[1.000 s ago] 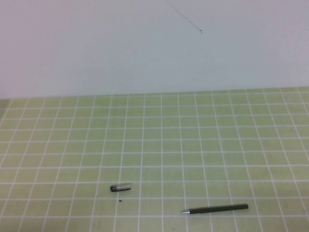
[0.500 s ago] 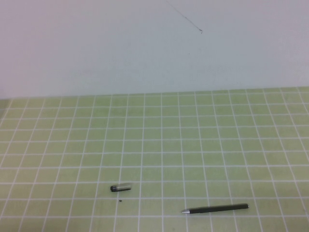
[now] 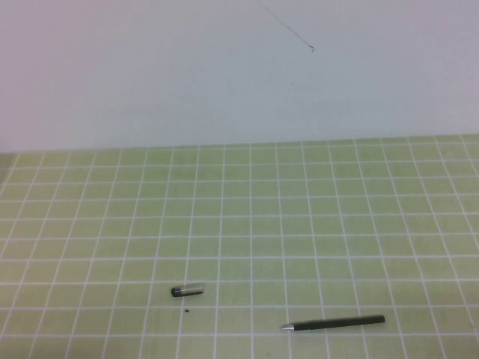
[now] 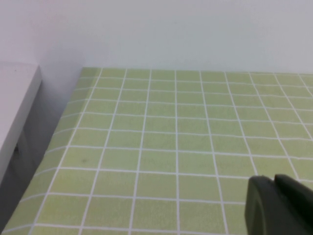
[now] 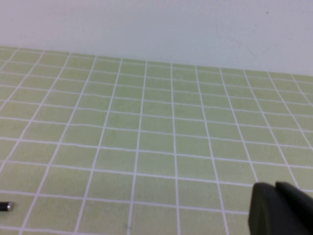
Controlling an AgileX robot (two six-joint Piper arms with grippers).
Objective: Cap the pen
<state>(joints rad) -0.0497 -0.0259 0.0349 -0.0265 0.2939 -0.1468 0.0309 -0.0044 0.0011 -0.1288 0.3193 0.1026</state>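
Note:
The thin black pen (image 3: 334, 323) lies flat near the front edge of the green grid mat, silver tip pointing left. Its short black-and-clear cap (image 3: 187, 290) lies apart from it, a few squares to the left and slightly farther back. In the right wrist view only one end of the pen (image 5: 5, 206) shows at the picture's edge. My left gripper (image 4: 274, 180) is shut with nothing held, over bare mat. My right gripper (image 5: 275, 186) is also shut and empty. Neither arm appears in the high view.
A tiny dark speck (image 3: 186, 311) lies just in front of the cap. A white wall (image 3: 239, 75) rises behind the mat. A pale grey ledge (image 4: 14, 107) stands beside the mat's left edge in the left wrist view.

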